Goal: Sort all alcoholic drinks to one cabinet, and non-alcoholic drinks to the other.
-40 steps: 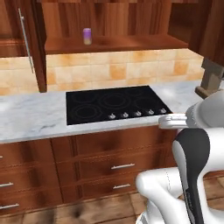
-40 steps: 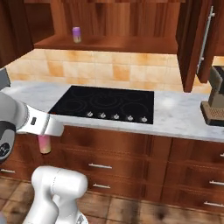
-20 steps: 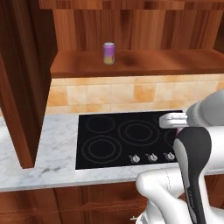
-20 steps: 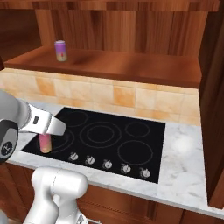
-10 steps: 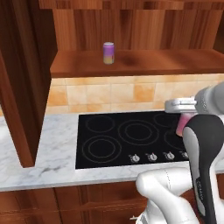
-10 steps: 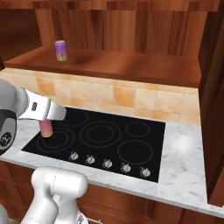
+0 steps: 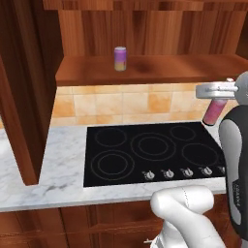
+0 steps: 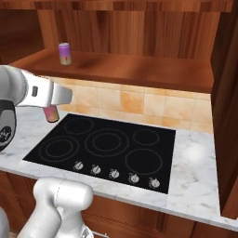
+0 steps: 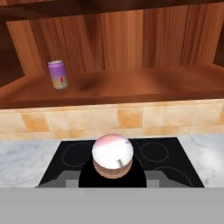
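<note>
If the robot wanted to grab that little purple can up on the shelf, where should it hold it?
Probably around the middle of the purple can, coming straight in from the open front of the cabinet shelf. The can stands upright with round, straight sides, alone near the shelf's left end with bare wood all around it. First, though, the gripper must free its jaws, which are shut on the pink can.
</note>
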Controlling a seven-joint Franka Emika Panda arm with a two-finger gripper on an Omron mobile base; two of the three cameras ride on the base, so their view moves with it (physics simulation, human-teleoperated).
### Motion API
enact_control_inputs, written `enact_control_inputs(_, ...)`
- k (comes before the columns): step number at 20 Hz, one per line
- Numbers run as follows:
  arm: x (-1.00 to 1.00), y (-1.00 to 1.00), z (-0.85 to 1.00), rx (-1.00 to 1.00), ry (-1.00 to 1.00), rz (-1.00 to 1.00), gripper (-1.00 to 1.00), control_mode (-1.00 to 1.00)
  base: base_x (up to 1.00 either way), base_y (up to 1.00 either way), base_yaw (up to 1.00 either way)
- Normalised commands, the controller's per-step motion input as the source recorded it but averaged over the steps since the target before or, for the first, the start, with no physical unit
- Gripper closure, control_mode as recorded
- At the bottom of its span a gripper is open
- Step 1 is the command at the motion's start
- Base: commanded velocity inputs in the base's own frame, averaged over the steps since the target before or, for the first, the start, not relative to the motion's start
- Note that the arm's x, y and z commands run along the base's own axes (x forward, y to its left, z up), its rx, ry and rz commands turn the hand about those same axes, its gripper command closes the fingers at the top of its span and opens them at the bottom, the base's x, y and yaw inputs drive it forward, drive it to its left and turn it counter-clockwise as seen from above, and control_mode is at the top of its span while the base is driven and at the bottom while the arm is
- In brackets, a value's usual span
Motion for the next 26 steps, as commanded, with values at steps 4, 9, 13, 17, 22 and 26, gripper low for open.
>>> enact_control_inputs(4, 0.08, 0.00, 0.45, -0.03, -0.14, 0.00, 1.00, -1.00, 0.00, 0.00, 0.00)
enact_control_inputs(9, 0.31, 0.00, 0.33, -0.02, -0.11, 0.00, 1.00, -1.00, 0.00, 0.00, 0.00)
enact_control_inputs(13, 0.54, 0.00, 0.11, 0.00, -0.09, 0.00, 1.00, -1.00, 0.00, 0.00, 0.00)
enact_control_inputs(17, 0.54, 0.00, 0.02, 0.00, -0.07, 0.00, 1.00, -1.00, 0.00, 0.00, 0.00)
enact_control_inputs(22, 0.59, 0.00, 0.00, 0.00, -0.05, 0.00, 1.00, -1.00, 0.00, 0.00, 0.00)
enact_control_inputs(26, 0.53, 0.00, 0.00, 0.00, -0.07, 0.00, 1.00, -1.00, 0.00, 0.00, 0.00)
